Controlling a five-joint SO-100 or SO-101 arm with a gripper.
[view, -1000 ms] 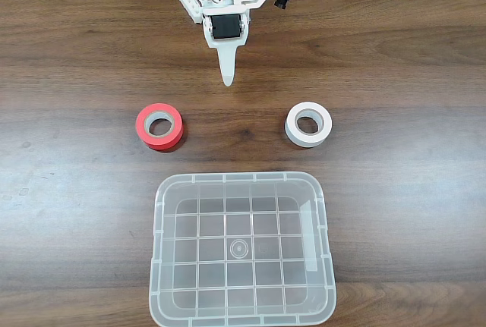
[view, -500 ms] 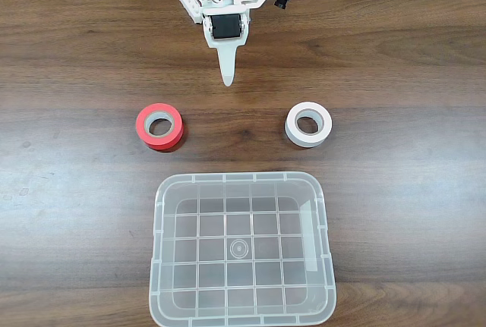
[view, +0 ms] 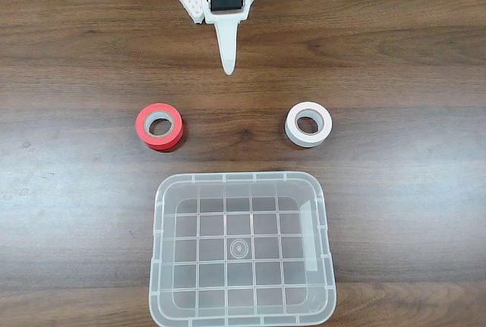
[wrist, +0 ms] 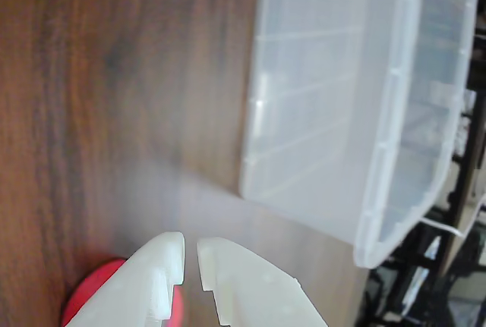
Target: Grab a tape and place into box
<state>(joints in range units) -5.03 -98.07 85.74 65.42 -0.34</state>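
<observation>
The white tape (view: 308, 124) lies flat on the wooden table, right of centre in the fixed view, with its round hole facing up. The clear box (view: 241, 177) stands nearer the front edge, with nothing inside it. My gripper (view: 228, 69) hangs at the back of the table, well behind the tape and to its left, fingers together and holding nothing. In the wrist view the gripper (wrist: 191, 255) shows only a thin slit between its white fingertips, with the box (wrist: 319, 99) beyond them.
A red-orange roll (view: 159, 126) with a grey core lies left of centre, level with the white tape; the wrist view catches it (wrist: 91, 293) under the left finger. Cables run along the table's far edge.
The arm has pulled back and up a little, so the fingertip sits slightly farther from the rolls. Both rolls and the box have stayed put.
</observation>
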